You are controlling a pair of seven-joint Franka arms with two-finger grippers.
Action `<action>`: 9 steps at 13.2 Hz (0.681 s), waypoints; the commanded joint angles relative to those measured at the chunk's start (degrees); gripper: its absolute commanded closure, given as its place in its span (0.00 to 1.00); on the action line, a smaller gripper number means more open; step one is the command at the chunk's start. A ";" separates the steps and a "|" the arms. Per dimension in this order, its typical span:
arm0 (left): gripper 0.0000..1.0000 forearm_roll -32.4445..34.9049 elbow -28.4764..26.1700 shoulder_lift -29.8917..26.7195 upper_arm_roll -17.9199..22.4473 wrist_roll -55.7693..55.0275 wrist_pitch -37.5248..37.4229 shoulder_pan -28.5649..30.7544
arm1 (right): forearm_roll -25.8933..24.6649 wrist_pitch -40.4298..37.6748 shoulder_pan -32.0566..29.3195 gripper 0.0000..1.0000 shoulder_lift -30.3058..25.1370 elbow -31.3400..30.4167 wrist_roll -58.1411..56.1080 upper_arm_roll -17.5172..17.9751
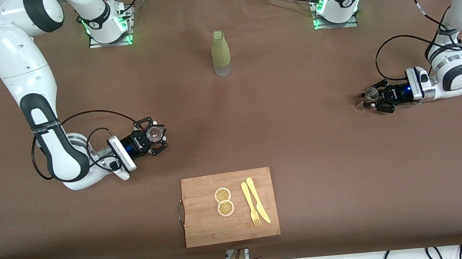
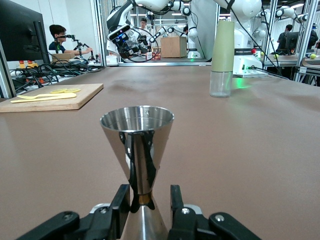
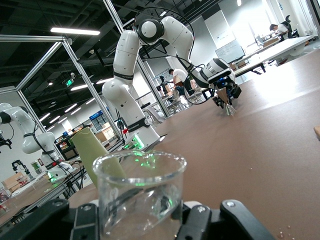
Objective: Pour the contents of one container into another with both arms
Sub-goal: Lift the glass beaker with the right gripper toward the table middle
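A clear glass beaker [image 1: 154, 133] [image 3: 140, 190] sits between the fingers of my right gripper [image 1: 155, 138] [image 3: 142, 217], which is shut on it well above the table at the right arm's end. The right wrist view is tilted, and the beaker looks empty. My left gripper [image 1: 371, 100] [image 2: 150, 195] is part open around the lower cone of an upright steel jigger [image 1: 371, 94] [image 2: 137, 130] low over the table at the left arm's end. Each wrist view shows the other gripper far off and small.
A pale green bottle [image 1: 220, 53] [image 2: 223, 50] with a clear base stands mid-table near the arm bases. A wooden cutting board [image 1: 207, 226] lies near the front edge, carrying two lemon slices [image 1: 224, 201], a yellow fork [image 1: 250, 204] and a knife [image 1: 259, 206].
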 commanded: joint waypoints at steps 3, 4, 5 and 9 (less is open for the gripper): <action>0.58 0.34 -1.60 0.31 1.06 20.88 -2.16 0.05 | 0.91 -1.32 -0.56 0.88 -0.43 -0.04 1.22 0.49; 0.59 0.34 -1.60 0.31 1.06 20.88 -2.07 0.05 | 0.91 -1.41 -0.56 0.88 -0.43 0.05 1.22 0.49; 0.60 0.34 -1.60 0.31 1.06 20.88 -2.07 0.05 | 0.91 -1.50 -0.56 0.88 -0.43 0.05 1.22 0.49; 1.00 -0.27 -1.60 0.31 1.06 23.86 -2.07 0.05 | 0.91 -1.50 -0.56 0.88 -0.43 0.05 1.22 0.58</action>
